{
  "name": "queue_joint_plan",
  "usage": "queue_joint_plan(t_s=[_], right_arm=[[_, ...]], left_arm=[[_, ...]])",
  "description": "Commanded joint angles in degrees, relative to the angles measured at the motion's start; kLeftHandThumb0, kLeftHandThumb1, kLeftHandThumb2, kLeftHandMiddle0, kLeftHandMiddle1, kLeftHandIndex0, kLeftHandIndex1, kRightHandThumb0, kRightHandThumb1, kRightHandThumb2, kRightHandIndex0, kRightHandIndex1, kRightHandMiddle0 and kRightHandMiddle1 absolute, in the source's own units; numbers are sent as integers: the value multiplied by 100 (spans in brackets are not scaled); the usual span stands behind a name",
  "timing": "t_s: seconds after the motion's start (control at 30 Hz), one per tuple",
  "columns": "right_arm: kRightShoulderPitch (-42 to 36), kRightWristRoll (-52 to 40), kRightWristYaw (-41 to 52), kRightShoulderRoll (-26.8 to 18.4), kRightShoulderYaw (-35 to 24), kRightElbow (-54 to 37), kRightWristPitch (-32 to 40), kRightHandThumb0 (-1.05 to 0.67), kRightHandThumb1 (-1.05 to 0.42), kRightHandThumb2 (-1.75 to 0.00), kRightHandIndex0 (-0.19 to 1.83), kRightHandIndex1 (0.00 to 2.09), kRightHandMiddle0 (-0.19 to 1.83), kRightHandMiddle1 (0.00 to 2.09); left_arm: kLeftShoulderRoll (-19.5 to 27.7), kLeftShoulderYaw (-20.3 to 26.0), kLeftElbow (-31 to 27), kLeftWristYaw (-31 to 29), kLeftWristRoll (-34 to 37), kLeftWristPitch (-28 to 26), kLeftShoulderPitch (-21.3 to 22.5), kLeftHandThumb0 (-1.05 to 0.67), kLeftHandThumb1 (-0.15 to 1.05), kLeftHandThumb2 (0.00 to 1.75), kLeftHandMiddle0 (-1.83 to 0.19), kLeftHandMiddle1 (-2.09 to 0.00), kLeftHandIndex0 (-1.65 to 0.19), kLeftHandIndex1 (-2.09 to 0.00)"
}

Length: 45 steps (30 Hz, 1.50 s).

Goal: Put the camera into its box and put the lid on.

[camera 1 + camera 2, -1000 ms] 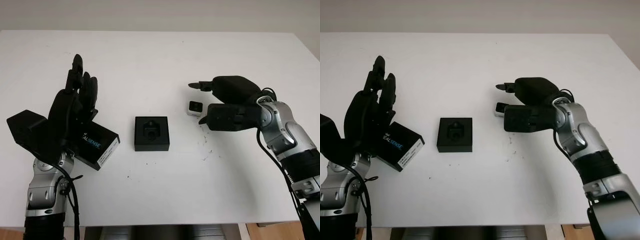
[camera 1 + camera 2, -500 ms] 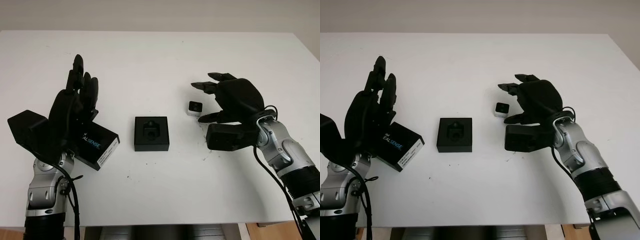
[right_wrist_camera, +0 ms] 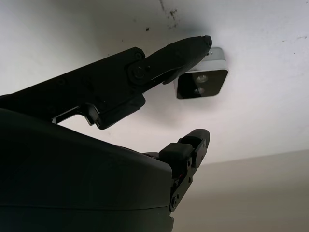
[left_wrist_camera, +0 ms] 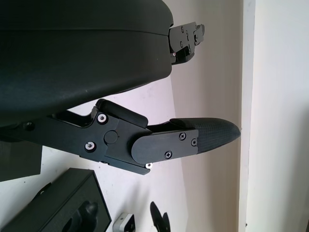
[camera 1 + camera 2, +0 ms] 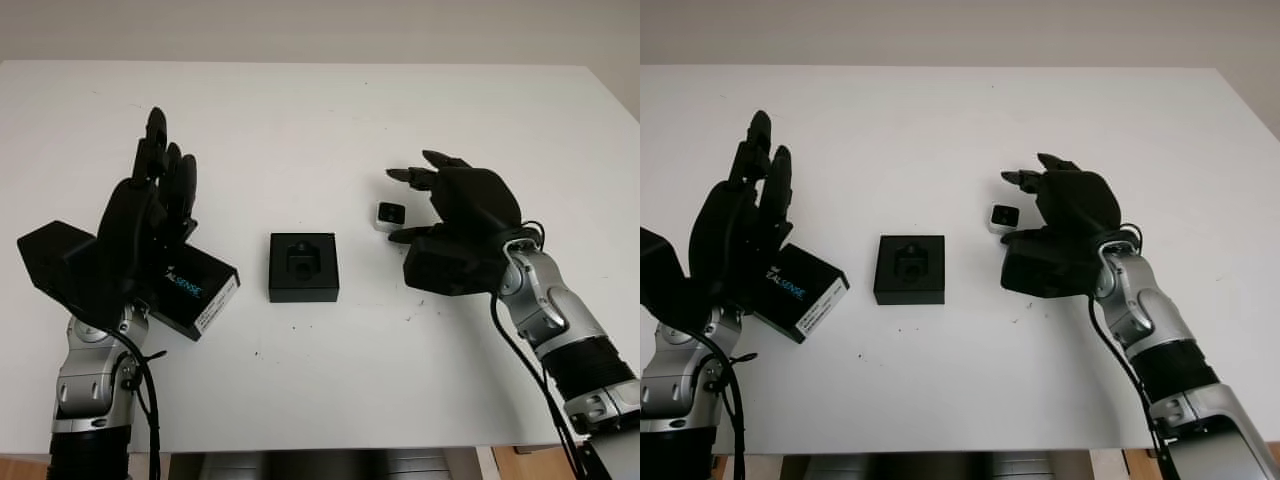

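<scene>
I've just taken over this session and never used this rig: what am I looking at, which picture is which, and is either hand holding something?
It is a humanoid robot with two black three-finger hands. Two pictures come from its head, looking down at a white table; the other two come from cameras at its wrists. On the table lie the small white camera, the open black box in the middle, and the lid on the robot's left. The right hand is open around the camera, one fingertip right by it, not yet gripping. The left hand is open, raised above the lid.

Head stereo pair looks down on the table [image 5: 320,110]; wrist cameras hug their hands.
</scene>
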<state>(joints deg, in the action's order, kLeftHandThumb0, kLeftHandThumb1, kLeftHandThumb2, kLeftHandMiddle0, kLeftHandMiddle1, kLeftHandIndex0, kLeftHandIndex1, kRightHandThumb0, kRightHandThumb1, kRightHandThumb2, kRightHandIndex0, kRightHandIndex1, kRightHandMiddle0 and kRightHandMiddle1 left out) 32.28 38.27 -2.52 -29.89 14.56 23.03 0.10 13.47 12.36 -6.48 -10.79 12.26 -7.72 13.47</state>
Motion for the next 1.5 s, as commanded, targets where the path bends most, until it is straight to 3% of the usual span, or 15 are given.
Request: queue_joint_plan(t_s=[0.0,0.93,1.1,1.47], right_arm=[[-13,-50,39,59,-68,-143,99,-67,-91,-6,17,8,44,15],[6,-35,-296,60,18,480,-117,-72,-92,-5,29,9,52,29],[6,-15,-213,41,61,562,-111,-71,-95,-6,27,5,30,71],[66,-185,-330,164,66,977,-430,-66,-95,-5,27,5,19,102]], left_arm=[[46,-6,-21,-25,-10,51,-2,-74,105,54,19,0,19,0],[20,68,3,-19,55,42,42,-73,105,49,19,0,19,0],[32,37,-72,-6,32,-4,-4,-74,105,49,19,0,19,0],[30,18,-52,16,-11,36,-29,-74,105,49,19,0,19,0]])
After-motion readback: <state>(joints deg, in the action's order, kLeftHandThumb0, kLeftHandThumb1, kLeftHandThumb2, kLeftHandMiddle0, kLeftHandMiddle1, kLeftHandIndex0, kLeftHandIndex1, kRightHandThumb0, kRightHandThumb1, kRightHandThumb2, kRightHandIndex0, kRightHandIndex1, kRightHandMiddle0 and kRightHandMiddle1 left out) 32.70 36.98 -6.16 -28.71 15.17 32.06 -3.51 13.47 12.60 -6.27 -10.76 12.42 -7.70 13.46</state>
